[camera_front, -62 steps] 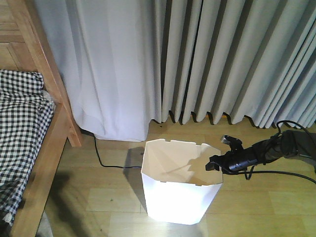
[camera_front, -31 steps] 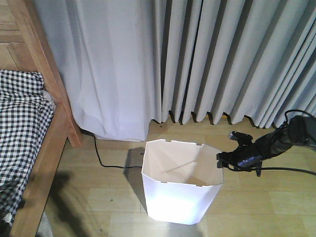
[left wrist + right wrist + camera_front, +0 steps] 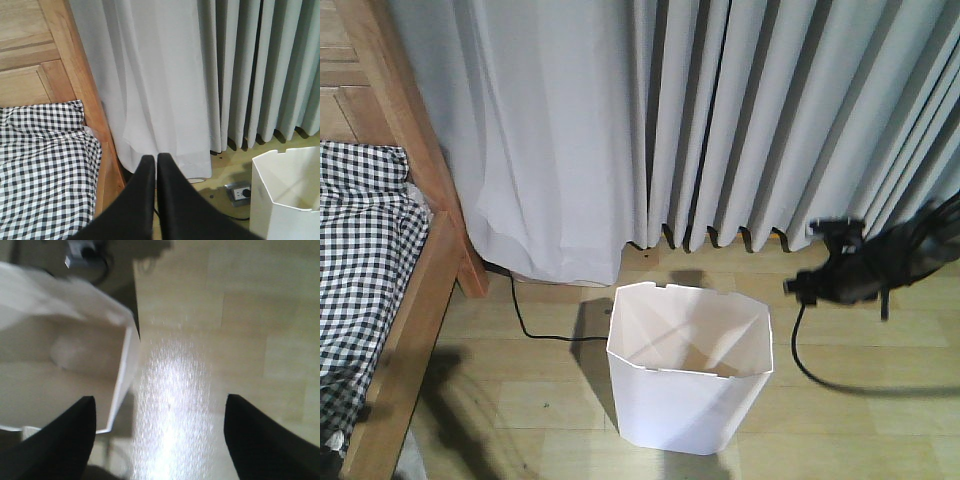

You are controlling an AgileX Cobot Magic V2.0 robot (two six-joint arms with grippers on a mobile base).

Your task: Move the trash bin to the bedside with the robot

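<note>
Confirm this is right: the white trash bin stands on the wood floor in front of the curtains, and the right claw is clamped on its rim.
Not quite. The right claw is open and off the trash bin; the right wrist view shows the rim outside its spread fingers, and the front view shows the arm raised to the bin's right. The bin does stand on the wood floor before the curtains.

White trash bin standing upright on the floor.
Its notched octagonal rim is seen open, well apart from the wooden-framed, checkered bedside at left.
</note>
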